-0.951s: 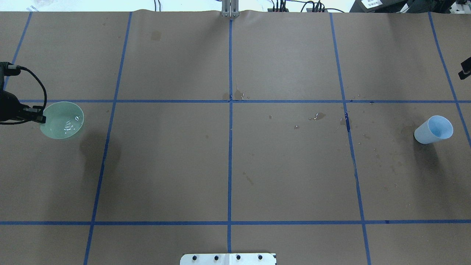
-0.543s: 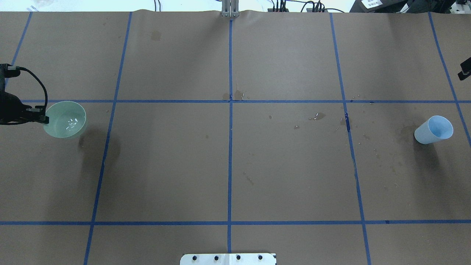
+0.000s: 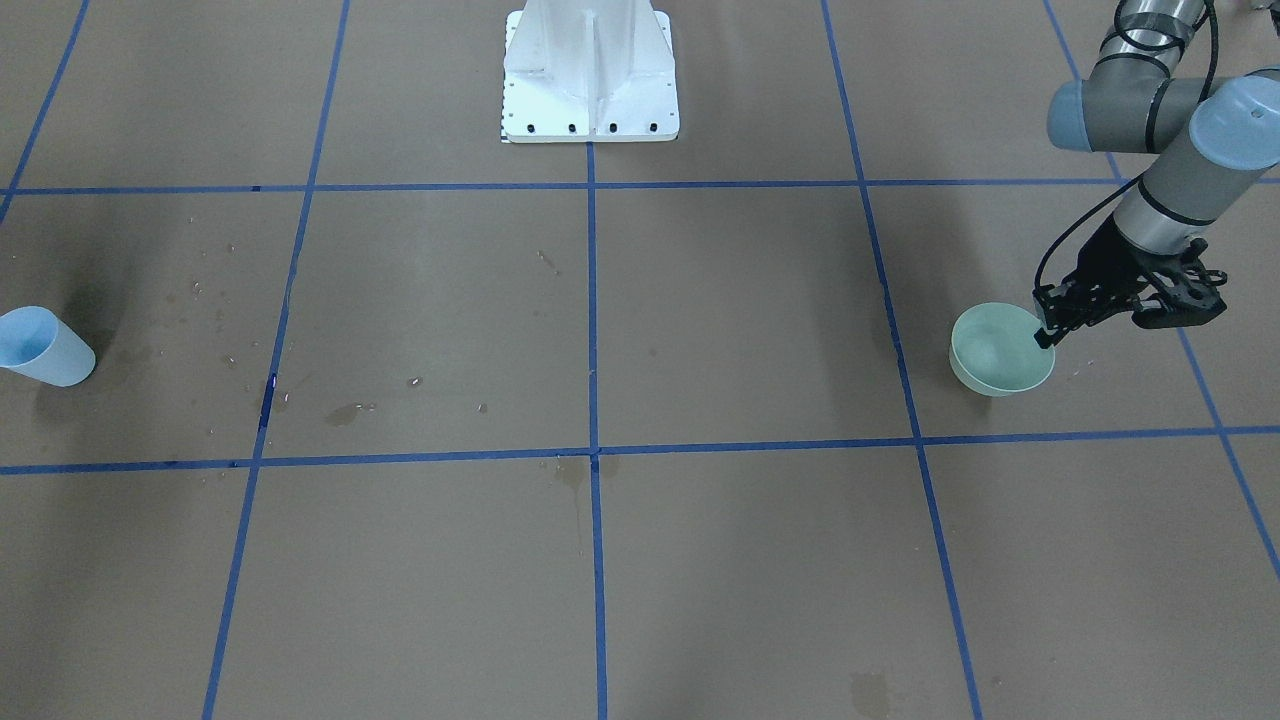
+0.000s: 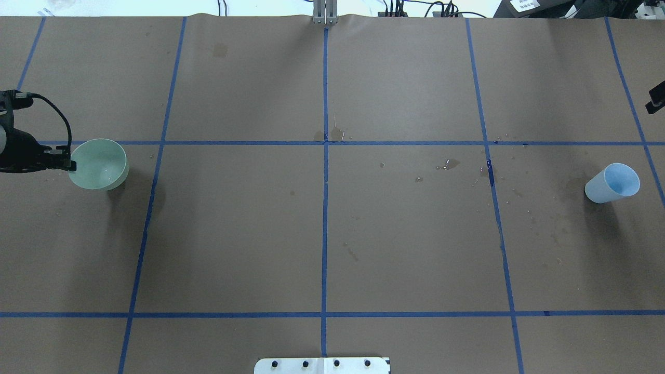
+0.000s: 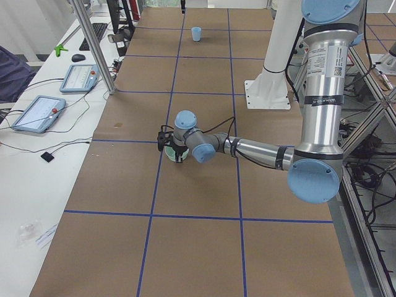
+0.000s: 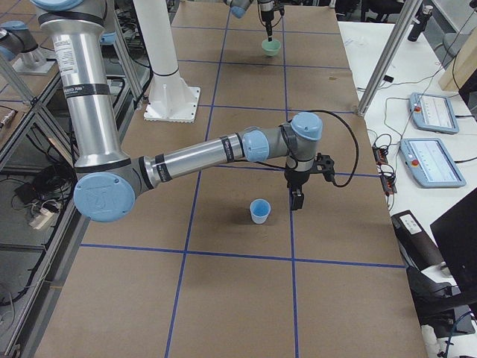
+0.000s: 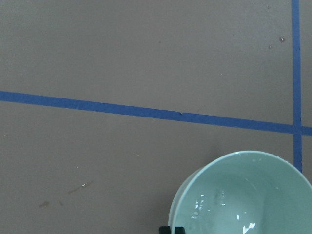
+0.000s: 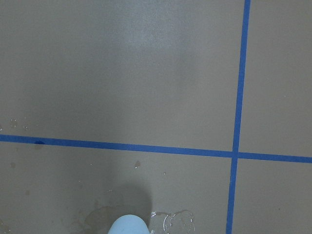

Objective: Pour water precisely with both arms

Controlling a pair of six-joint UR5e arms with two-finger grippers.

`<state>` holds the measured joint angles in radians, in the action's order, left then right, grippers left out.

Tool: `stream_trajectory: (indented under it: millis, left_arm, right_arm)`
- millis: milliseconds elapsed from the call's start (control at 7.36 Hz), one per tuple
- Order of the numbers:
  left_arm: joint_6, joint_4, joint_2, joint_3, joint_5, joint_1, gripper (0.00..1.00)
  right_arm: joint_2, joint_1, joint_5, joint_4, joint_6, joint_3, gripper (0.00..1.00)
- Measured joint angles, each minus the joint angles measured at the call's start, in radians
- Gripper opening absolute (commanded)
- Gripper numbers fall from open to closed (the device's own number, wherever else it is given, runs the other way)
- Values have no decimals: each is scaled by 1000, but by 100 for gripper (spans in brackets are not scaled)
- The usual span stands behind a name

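Spill risk: bowl (image 4: 101, 166) hangs on a rim pinch
Left gripper (image 4: 70, 165) pinches the rim; any pivot likely sloshes water (image 7: 241, 217) out. Right gripper (image 6: 297, 200) by cup (image 6: 259, 211): cannot tell its state.

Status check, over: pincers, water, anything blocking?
Left pincer clamped on green bowl rim, water inside. Right pincer beside blue cup, not touching, state unclear. Only stains between bowl and cup.

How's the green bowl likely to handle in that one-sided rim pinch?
The green bowl looks rigid and glossy, so it is probably stiff but slick. The left gripper pinches only one spot on the rim, so the bowl may pivot or droop. The water glints inside and will likely slosh and shift the weight.
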<state>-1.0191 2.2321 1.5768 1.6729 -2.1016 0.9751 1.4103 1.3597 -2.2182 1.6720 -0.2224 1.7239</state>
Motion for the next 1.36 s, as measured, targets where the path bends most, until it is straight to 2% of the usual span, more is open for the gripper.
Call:
stream_trajectory:
  millis: [1358]
  left_arm:
    - [-81,1,37,-24,0,-25,0]
  right_arm:
    - [1,-11,2,0,-1,-5,99]
